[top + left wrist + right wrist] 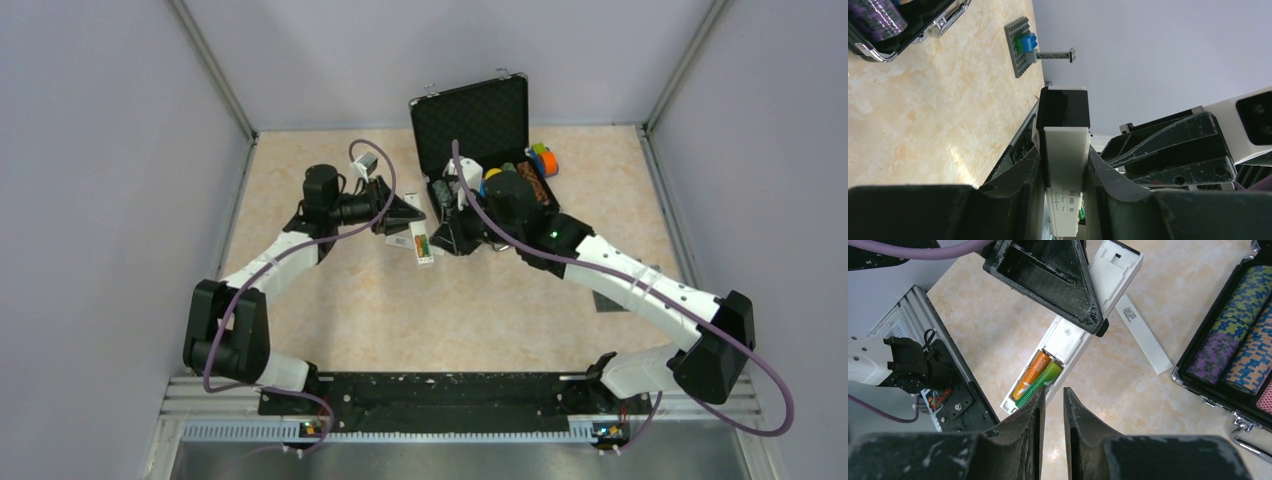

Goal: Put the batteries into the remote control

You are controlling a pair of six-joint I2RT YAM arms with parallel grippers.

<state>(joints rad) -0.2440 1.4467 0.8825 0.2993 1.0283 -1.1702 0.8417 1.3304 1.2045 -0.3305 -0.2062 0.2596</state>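
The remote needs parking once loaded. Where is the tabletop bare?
Bare: the table between the two arms, nearer than the remote control; also the far left corner behind the left end effector. Crowded: around the black case, where the right end effector sits.

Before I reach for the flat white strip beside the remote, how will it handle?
The white strip looks thin and rigid, probably very light. Lying flat on the smooth table, it would likely slide when nudged rather than roll, and its low edges may be hard to pinch.
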